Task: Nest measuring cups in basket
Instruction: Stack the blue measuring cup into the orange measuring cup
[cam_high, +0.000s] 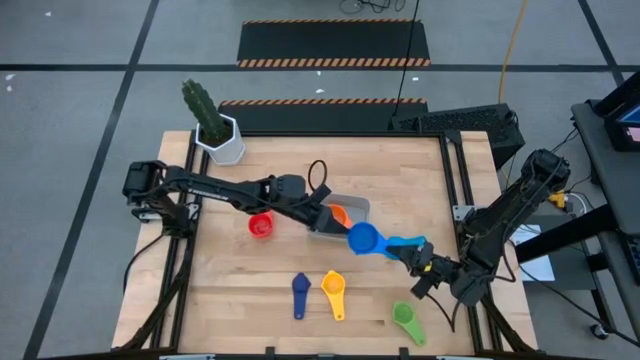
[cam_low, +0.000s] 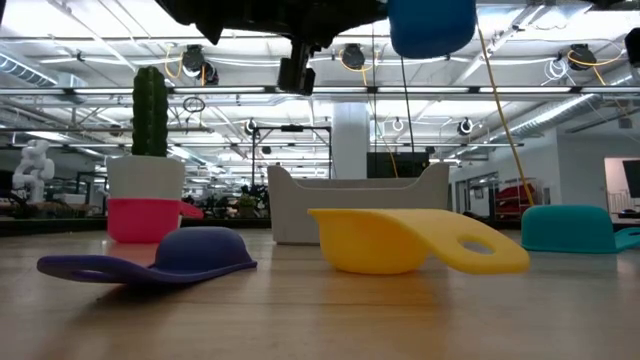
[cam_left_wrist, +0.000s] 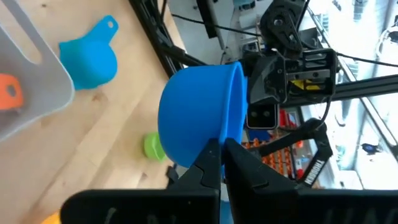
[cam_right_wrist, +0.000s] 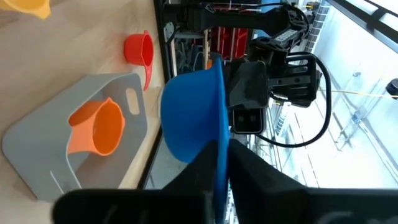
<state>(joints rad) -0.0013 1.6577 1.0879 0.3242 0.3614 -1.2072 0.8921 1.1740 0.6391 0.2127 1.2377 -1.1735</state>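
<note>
Both grippers pinch the blue measuring cup (cam_high: 363, 238), which hangs in the air between them. Left gripper (cam_left_wrist: 221, 148) has its fingers pressed onto the cup's rim from one side; right gripper (cam_right_wrist: 221, 149) clamps the handle from the opposite side, its arm reaching in from the table's right edge. Just beside the left gripper lies the basket (cam_high: 356, 209), pale grey, with the orange cup (cam_right_wrist: 99, 127) resting inside it. Close by the right gripper, the light blue cup (cam_high: 404, 243) sits on the wooden table (cam_high: 260, 275). A little farther from the left gripper is the red cup (cam_high: 261, 225). Farther from both grippers, toward the table's front edge, lie the navy cup (cam_high: 300, 292), the yellow cup (cam_high: 333, 291) and the green cup (cam_high: 406, 319). Farthest off, at the back corner, stands the cactus pot (cam_high: 222, 138).
</note>
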